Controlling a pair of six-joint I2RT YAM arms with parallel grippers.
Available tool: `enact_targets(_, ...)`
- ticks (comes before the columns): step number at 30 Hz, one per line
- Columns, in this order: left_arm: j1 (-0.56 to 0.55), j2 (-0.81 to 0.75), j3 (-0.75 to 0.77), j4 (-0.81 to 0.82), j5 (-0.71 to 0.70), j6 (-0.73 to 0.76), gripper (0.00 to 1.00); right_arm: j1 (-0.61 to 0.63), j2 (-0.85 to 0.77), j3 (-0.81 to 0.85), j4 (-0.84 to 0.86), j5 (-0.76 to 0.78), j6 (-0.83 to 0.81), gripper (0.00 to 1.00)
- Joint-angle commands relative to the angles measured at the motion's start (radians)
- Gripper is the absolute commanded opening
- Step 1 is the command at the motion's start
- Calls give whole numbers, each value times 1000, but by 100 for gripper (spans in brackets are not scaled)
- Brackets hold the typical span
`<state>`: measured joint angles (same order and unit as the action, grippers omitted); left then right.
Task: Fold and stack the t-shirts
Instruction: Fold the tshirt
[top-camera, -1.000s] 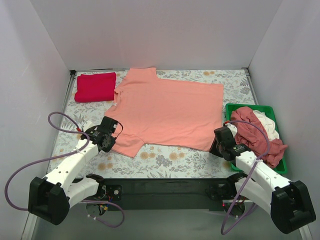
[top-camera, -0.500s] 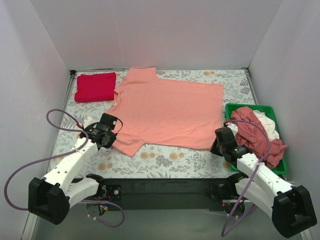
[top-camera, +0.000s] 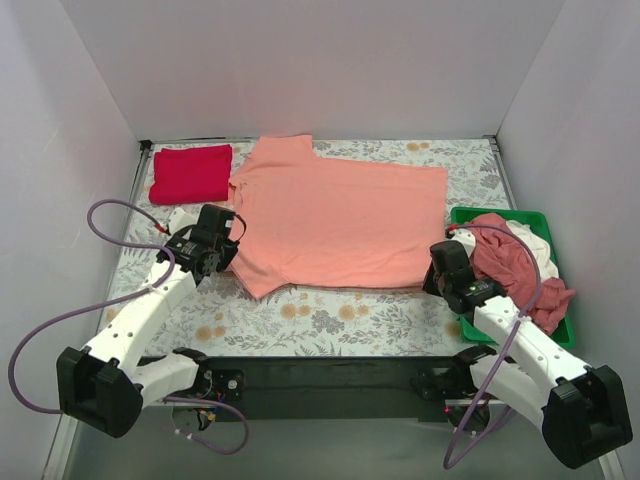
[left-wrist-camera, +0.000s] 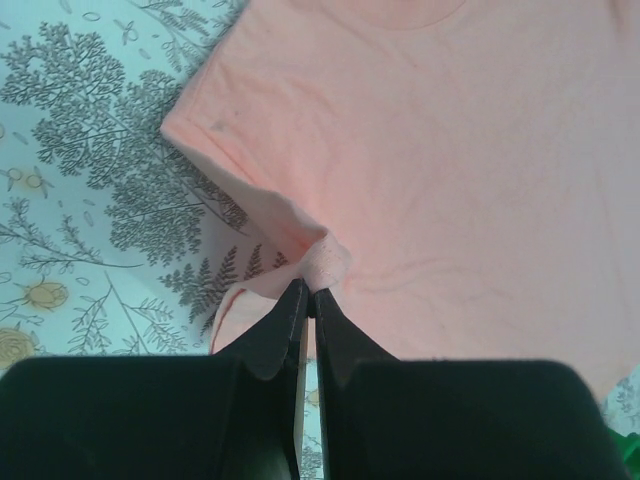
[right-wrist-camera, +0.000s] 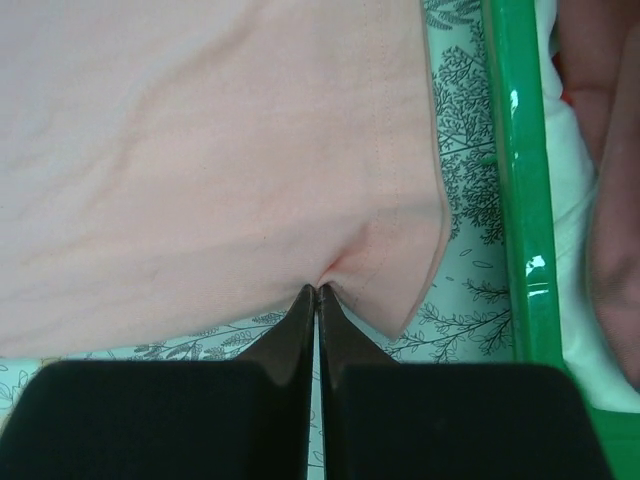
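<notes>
A salmon t-shirt (top-camera: 335, 220) lies spread on the floral table cover, collar to the left. My left gripper (top-camera: 226, 258) is shut on its near left sleeve, pinching a fold of cloth (left-wrist-camera: 325, 262) lifted off the table. My right gripper (top-camera: 432, 278) is shut on the shirt's near hem corner (right-wrist-camera: 385, 255), beside the green bin. A folded red t-shirt (top-camera: 191, 173) lies at the far left corner. More shirts, maroon (top-camera: 510, 268) and white (top-camera: 540, 250), are heaped in the green bin (top-camera: 470, 215).
The green bin's rim (right-wrist-camera: 512, 180) runs close along the right of my right gripper. White walls enclose the table on three sides. Purple cables loop by both arms. The floral cover (top-camera: 330, 320) shows along the near edge.
Both grippers have moved away from me, carrying the shirt's near edge with them; the near hem and sleeve now lie farther back, folding over the shirt.
</notes>
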<state>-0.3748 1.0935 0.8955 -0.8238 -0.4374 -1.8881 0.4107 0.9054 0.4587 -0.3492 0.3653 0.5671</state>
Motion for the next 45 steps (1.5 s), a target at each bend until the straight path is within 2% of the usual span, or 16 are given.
enact_targets(1,7,19,74,49,-29,18,0,0,21,83,4,80,-47,1)
enact_targets(18,8,276,328,150,-96,90,0,-69,220,300,32,123,-193,1)
enact_targets(30,25,495,517,204,-149,182,0,-119,358,396,70,89,-223,1)
enact_targets(37,43,614,598,245,-106,242,0,-145,461,474,79,52,-237,1)
enact_targets(45,50,752,723,291,-122,331,0,-167,553,538,82,37,-240,1)
